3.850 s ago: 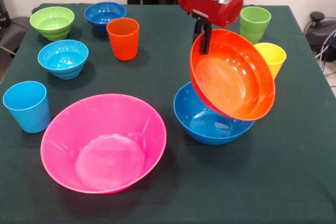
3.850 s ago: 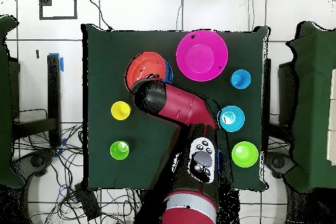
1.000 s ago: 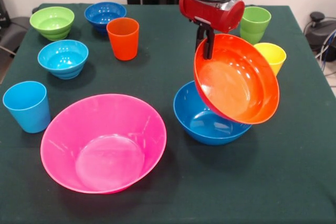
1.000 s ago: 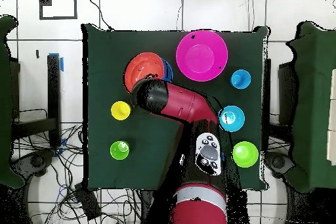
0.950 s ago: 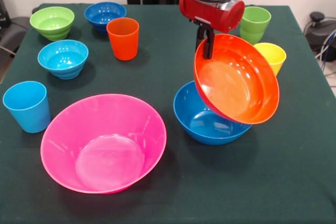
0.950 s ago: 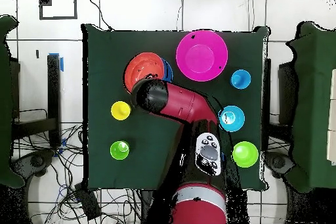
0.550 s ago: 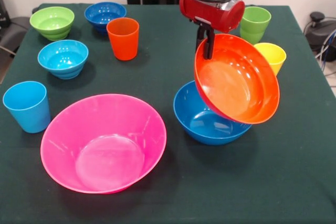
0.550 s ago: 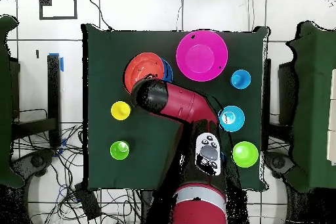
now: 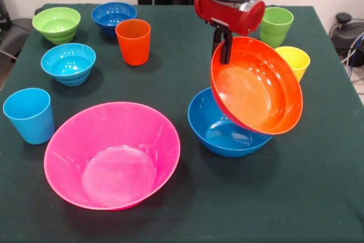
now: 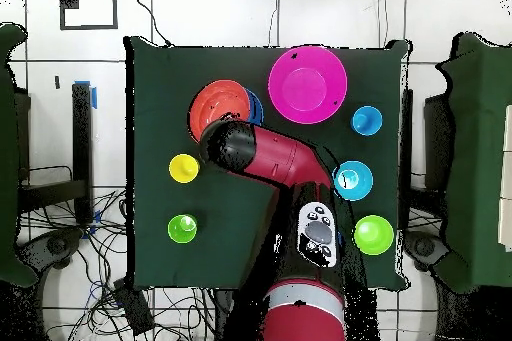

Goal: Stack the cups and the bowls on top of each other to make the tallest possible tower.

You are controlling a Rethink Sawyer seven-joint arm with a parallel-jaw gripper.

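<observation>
**Orange bowl tilted above the blue one: level it before letting go**

The large orange bowl [image 9: 256, 86] hangs in the air, pinched by its far rim in the gripper [image 9: 224, 46], whose black fingers straddle the rim and are clamped on it. The bowl tips steeply, its mouth turned toward the camera, and its low edge overlaps the large blue bowl [image 9: 224, 126] standing on the green table [image 9: 170, 83]. I cannot tell whether the two touch.

To seat it well, I judge the orange bowl should come nearer to level and be centred over the blue one, then lowered until it nests before the grip loosens. Dropped at this slant, it could slide off toward 4 o'clock.

From the blue bowl in the front view, the yellow cup [image 9: 294, 61] is at 1 o'clock and the green cup [image 9: 277, 25] beyond it, both near the carried bowl, so keep any swing small. The pink bowl [image 9: 112, 155] waits at 9 o'clock, only a small gap away, likely next for the tower
</observation>
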